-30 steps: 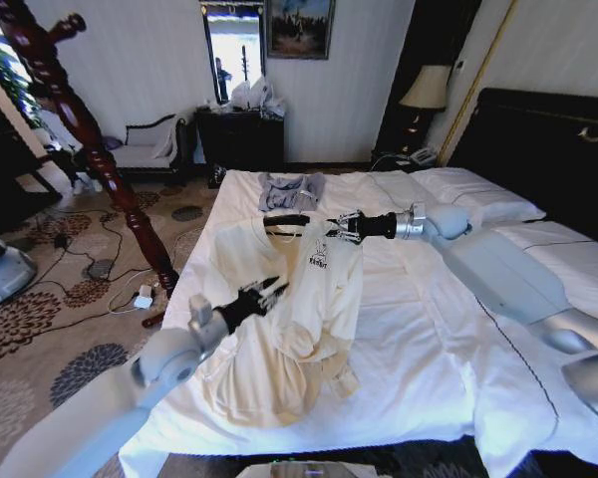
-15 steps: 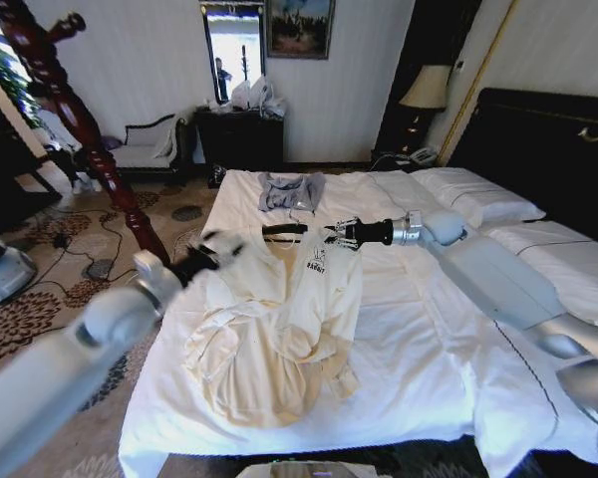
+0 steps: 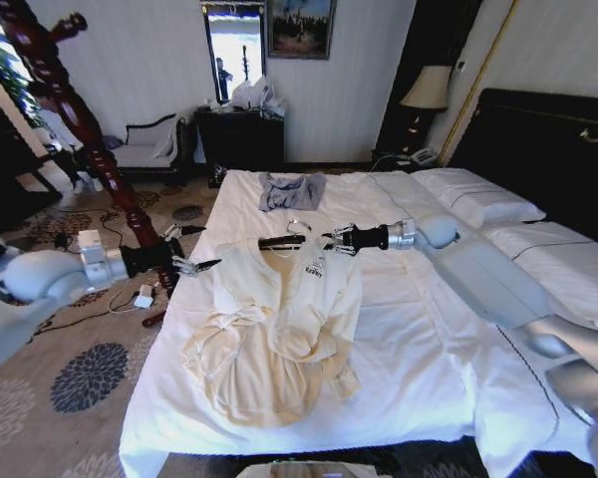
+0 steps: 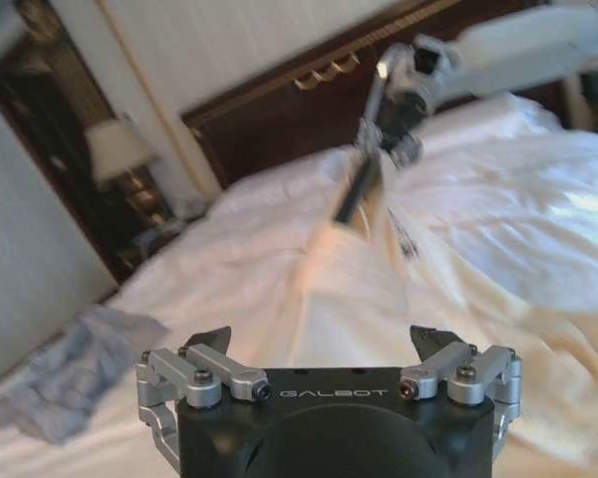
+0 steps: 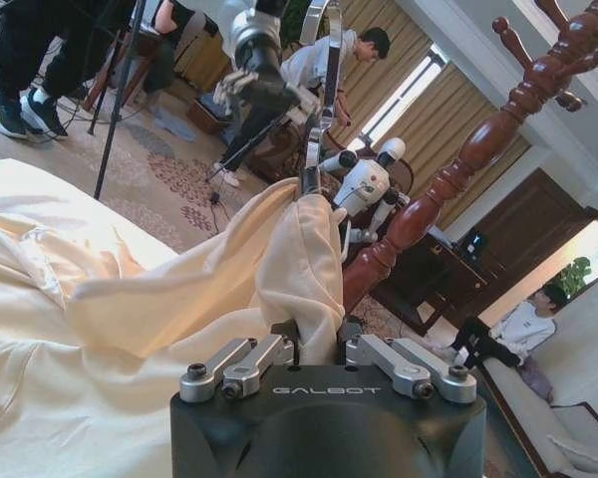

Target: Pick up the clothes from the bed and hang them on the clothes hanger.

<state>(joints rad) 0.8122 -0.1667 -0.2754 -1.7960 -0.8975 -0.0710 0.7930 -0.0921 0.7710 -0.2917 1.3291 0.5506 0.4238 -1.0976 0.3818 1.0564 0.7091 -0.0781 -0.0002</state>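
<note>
Clothes (image 3: 279, 334) pinched in right tool (image 3: 331, 239).

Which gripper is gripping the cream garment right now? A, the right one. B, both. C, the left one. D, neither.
A: the right gripper is shut on the collar end of the clothes on the bed, cloth bunched between its fingers in the right wrist view, while the left gripper is open beside the bed's edge, apart from the cloth.
</note>
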